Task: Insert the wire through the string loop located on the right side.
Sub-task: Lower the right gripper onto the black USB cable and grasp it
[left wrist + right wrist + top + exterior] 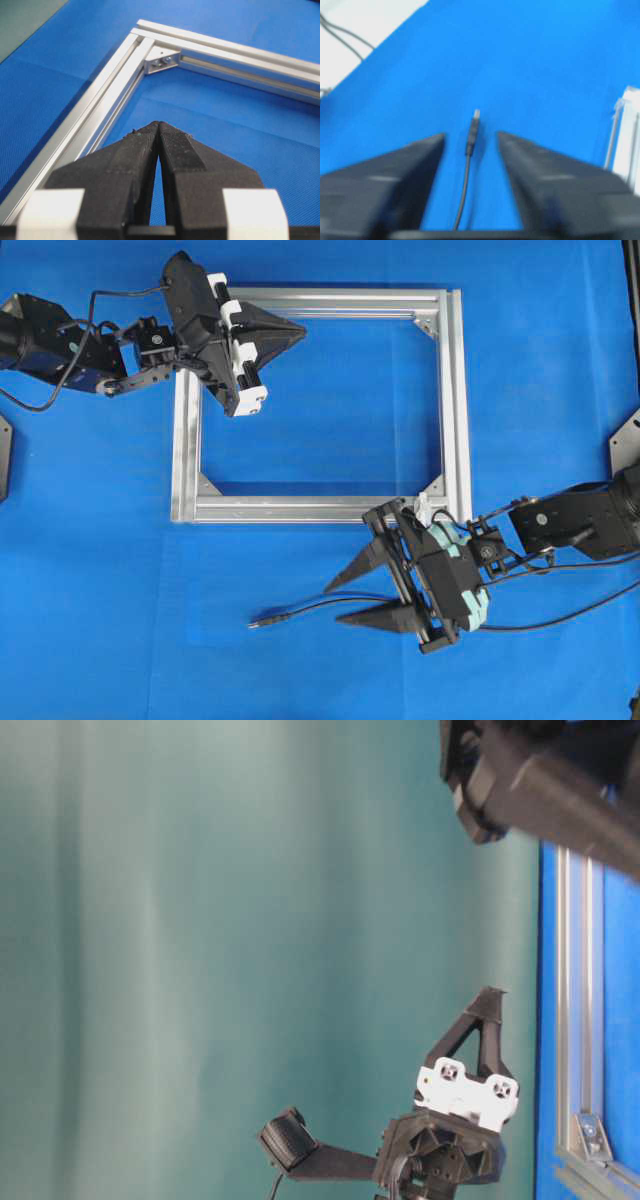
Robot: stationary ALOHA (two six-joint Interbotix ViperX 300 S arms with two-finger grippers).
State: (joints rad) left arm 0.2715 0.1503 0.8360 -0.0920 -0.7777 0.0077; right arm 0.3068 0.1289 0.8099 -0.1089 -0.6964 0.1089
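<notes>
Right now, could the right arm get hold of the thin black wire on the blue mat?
Probably yes. The right end effector is open with the wire lying between its fingers, plug end ahead, and nothing covers it.

I have two grippers, my left gripper [290, 333] and my right gripper [338, 600]. I count one wire [300, 613], one square metal frame [455, 400] with four corner brackets, and one blue mat [120, 570].
</notes>
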